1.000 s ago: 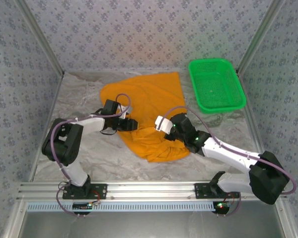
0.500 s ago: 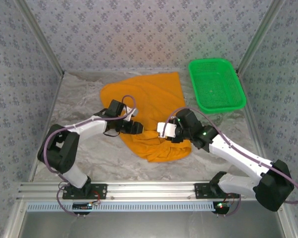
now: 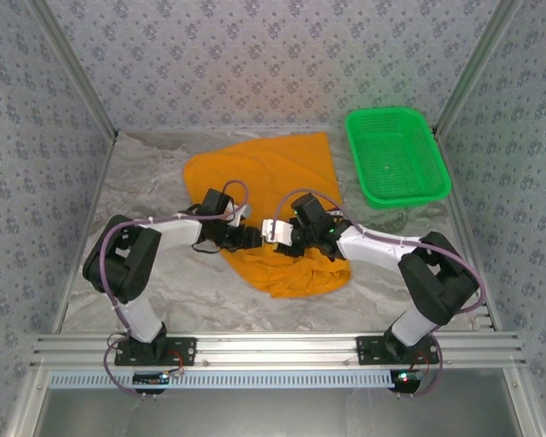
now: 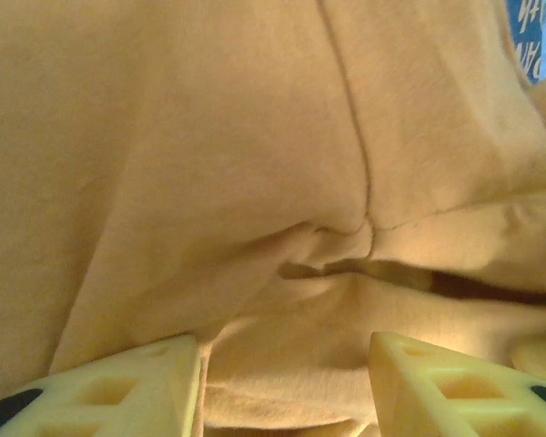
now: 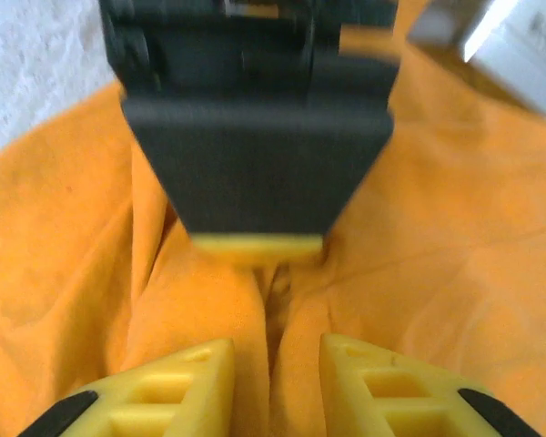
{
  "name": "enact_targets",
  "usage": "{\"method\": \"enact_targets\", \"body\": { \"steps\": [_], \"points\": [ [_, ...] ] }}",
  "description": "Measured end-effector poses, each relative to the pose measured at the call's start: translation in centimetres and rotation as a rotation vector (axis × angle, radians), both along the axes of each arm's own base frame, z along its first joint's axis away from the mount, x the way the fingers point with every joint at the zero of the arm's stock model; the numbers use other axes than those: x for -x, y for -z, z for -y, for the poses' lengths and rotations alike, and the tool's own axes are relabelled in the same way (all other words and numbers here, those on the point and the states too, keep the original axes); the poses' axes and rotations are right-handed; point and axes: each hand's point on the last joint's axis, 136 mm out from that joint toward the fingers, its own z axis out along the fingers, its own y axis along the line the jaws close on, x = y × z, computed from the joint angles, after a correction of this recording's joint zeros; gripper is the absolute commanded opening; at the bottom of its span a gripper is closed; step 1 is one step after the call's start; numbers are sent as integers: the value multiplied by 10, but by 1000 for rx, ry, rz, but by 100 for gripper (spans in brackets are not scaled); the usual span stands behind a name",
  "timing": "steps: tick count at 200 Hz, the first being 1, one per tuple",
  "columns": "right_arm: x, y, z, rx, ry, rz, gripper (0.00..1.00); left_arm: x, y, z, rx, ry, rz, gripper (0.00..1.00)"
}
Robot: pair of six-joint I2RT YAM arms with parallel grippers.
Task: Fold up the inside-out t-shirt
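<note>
At the middle of the t-shirt (image 3: pixel 282 177), the left gripper (image 4: pixel 287 355) is held apart over a seam, seemingly for gathering; the right gripper (image 5: pixel 276 355) is held nearly together astride a ridge, and whether it is clamped cannot be told.

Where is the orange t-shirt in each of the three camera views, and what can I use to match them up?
Top external: the t-shirt lies crumpled in the middle, left of the green basket.
Left wrist: it lies just beyond the fingertips, a seam running down it.
Right wrist: it lies under the fingers, with bare table at upper left.
Shared landmark: the left hand, seen as the dark block facing the right wrist camera.
</note>
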Motion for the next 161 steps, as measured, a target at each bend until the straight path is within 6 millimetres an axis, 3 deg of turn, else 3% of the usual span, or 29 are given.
{"method": "enact_targets", "body": {
  "steps": [29, 68, 96, 111, 129, 137, 143, 161],
  "points": [
    [13, 10, 0, 62, -37, 1, 0, -2, -10, -13, 29, -45, -10, 53],
    [31, 14, 6, 105, -97, -23, 0, -16, -28, -14, 45, -52, 41, 55],
    [45, -12, 2, 40, -179, 18, 0, -37, -40, 5, 6, 13, 146, 55],
    [52, -32, -2, 7, -228, 78, 0, -45, -36, 16, -18, 48, 182, 54],
    [67, -49, -9, -2, -300, 182, 0, -48, -22, 24, -46, 77, 183, 44],
    [76, -51, -12, 7, -335, 233, 0, -48, -15, 26, -56, 88, 174, 31],
    [82, -49, -14, 22, -360, 267, 0, -48, -8, 26, -64, 89, 161, 22],
    [104, -27, -13, 103, -439, 324, 0, -49, 13, 22, -101, 73, 122, 10]
  ]
}}
